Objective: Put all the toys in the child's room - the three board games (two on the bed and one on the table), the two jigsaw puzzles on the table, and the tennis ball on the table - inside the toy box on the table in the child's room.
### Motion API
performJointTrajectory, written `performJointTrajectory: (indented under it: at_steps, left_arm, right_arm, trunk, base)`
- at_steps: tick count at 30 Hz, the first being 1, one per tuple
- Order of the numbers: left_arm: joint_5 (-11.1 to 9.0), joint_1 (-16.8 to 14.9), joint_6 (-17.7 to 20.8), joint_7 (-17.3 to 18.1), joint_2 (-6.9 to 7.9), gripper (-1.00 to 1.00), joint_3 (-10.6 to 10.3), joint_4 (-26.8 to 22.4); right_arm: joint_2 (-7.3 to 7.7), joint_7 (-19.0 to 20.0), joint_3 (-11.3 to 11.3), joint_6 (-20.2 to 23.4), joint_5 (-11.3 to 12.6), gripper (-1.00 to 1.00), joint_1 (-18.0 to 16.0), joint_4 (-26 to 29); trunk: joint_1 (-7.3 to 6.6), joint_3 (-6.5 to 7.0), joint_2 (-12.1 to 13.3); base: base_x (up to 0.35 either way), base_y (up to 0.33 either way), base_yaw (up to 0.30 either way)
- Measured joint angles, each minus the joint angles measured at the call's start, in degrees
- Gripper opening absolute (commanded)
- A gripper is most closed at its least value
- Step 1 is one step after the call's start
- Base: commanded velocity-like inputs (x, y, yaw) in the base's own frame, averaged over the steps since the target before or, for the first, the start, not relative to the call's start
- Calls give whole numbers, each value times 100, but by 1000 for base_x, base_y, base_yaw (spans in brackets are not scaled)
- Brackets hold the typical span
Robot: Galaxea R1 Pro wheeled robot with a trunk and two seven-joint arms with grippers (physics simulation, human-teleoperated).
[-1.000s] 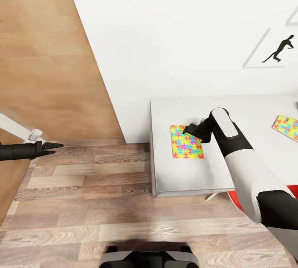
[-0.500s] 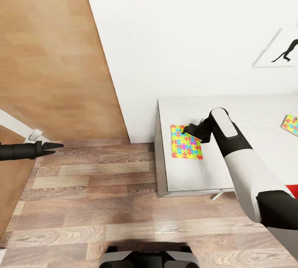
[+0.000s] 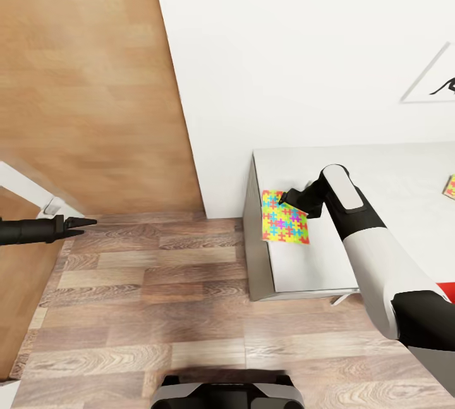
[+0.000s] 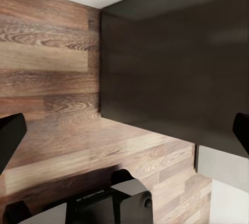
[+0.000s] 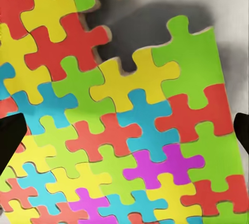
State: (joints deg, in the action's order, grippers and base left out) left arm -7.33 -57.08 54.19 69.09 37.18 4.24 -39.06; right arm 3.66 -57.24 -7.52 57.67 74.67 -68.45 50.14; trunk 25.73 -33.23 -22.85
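Note:
A jigsaw puzzle [image 3: 285, 219] of yellow, pink, blue and green pieces is held by my right gripper over the left end of the pale table [image 3: 379, 169], its left side slightly past the table's edge. My right gripper [image 3: 282, 196] points down at the puzzle's far edge. In the right wrist view the puzzle [image 5: 119, 125] is very close, with a gap where pieces are absent, and the right gripper [image 5: 124, 130] has its fingertips [image 5: 9, 138] wide apart. A second jigsaw puzzle [image 3: 451, 186] peeks in at the right edge. My left gripper [image 3: 88, 225] hangs open over the floor, holding nothing; the left gripper [image 4: 124, 130] shows floor between its fingers.
A white wall rises behind the table with a black silhouette picture [image 3: 442, 86]. A light wood surface [image 3: 95, 80] lies to the left, plank floor [image 3: 158, 282] in front. Something red [image 3: 445, 289] shows under my right arm. My base [image 3: 227, 393] is at the bottom. A dark grey panel [image 4: 176, 63] is below my left gripper.
The view has swung left, so the table and picture shifted right. The puzzle stayed under my right gripper and now reaches the table's left edge. Both arms keep their pose.

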Motion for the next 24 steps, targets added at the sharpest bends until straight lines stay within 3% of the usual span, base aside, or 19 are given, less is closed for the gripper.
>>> performJointTrajectory:
  at_steps: [5, 24]
  left_arm:
    - [-4, 0, 4, 0, -1, 100, -1, 1]
    - [-4, 0, 4, -1, -2, 100, 1, 1]
  right_arm:
    - [11, -3, 0, 2, -5, 100, 0, 4]
    - [25, -3, 15, 8, -21, 100, 0, 11]
  trunk:
    - [0, 0, 0]
    - [0, 0, 0]
  base:
    - [0, 161, 0]
    - [0, 20, 0]
